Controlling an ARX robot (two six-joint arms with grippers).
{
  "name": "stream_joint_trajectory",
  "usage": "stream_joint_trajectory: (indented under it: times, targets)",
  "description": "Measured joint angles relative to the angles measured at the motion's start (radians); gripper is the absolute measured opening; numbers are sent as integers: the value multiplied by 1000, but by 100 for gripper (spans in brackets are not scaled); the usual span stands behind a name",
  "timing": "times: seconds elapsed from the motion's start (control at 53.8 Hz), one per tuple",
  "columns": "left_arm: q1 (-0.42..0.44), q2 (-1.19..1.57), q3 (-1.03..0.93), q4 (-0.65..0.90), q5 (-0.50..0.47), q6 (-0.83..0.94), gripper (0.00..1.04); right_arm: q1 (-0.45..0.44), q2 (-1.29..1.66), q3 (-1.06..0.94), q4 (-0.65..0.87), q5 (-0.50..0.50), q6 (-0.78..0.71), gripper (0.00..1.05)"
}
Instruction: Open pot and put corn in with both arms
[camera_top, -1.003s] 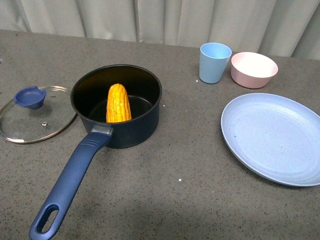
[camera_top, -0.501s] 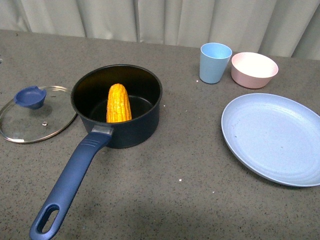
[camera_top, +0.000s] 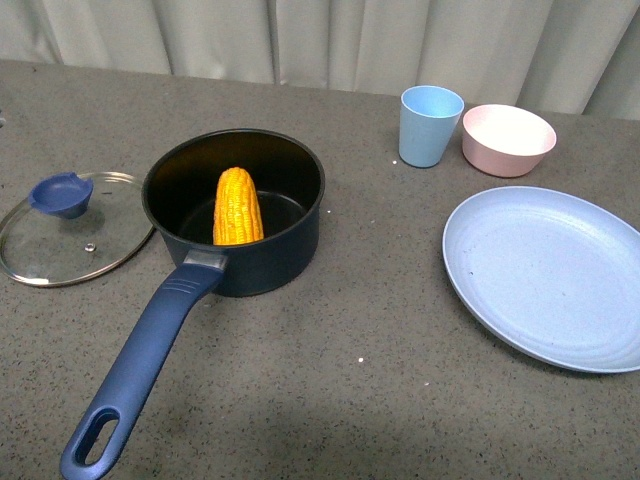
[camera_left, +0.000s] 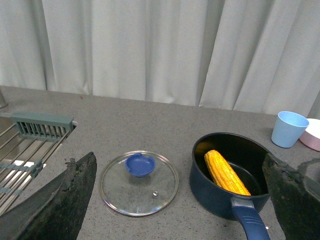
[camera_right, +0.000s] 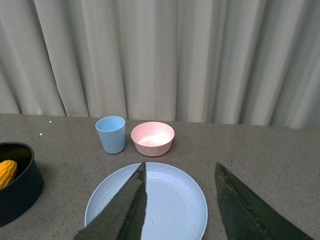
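We see the dark navy saucepan uncovered, the yellow-orange corn cob leaning inside it. A glass lid with blue knob lies just left of the pot. Light blue cup, pink bowl and pale blue plate sit right of it, all holding nothing. Left gripper jaws wide; right gripper jaws apart, both holding nothing.

Nothing of the body visible from the front. Only the fingers seen from each wrist. Left tool: two broad, dark fingers, near black, wedge-shaped, with a rough, crumbly, worn-looking surface and ragged edges. Right tool: two dark fingers of the same colour, long and tapering to thin blade-like tips, faintly grainy, with a paler sheen along the inner edges. No cables, screws or markings showing on either.
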Motion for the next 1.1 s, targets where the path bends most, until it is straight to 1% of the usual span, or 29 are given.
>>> stream_joint_trajectory:
  times: [0.037, 0.074, 0.093, 0.204, 0.223, 0.353, 0.446, 1.096]
  targets:
    - [0, 0, 0, 0, 0, 0, 98, 0, 0, 0, 0, 0, 0, 46]
    - [0, 0, 0, 0, 0, 0, 98, 0, 0, 0, 0, 0, 0, 54]
    - [0, 0, 0, 0, 0, 0, 98, 0, 0, 0, 0, 0, 0, 54]
    - [0, 0, 0, 0, 0, 0, 98, 0, 0, 0, 0, 0, 0, 74]
    - [0, 0, 0, 0, 0, 0, 98, 0, 0, 0, 0, 0, 0, 76]
    - [0, 0, 0, 0, 0, 0, 98, 0, 0, 0, 0, 0, 0, 97]
    - [0, 0, 0, 0, 0, 0, 98, 0, 0, 0, 0, 0, 0, 95]
    - [0, 0, 0, 0, 0, 0, 98, 0, 0, 0, 0, 0, 0, 96]
